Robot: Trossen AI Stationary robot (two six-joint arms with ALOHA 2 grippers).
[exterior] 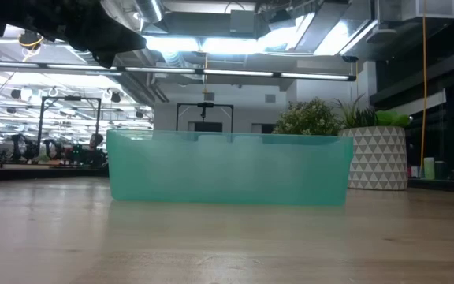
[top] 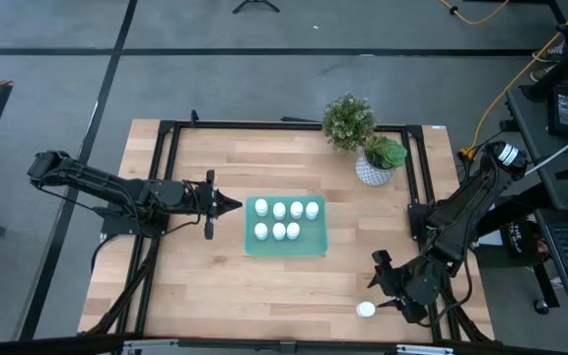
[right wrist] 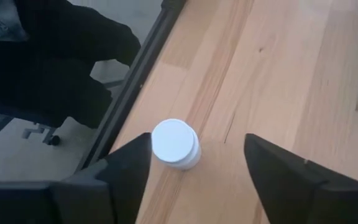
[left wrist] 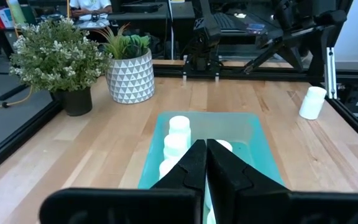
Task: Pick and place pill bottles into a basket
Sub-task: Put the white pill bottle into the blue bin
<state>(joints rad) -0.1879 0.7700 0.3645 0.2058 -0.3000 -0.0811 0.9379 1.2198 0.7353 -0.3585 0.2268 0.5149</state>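
Right gripper, fingers spread wide, hovered over the last loose bottle at the table's 5 o'clock edge. Risk as judged: bottle lay closer to one finger; an off-centre close could nudge it off the table. Basket at centre held seven bottles, four and three. Left gripper, pinched shut and empty, waited at the basket's 9 o'clock.

Left end effector closed; right end effector spread wide
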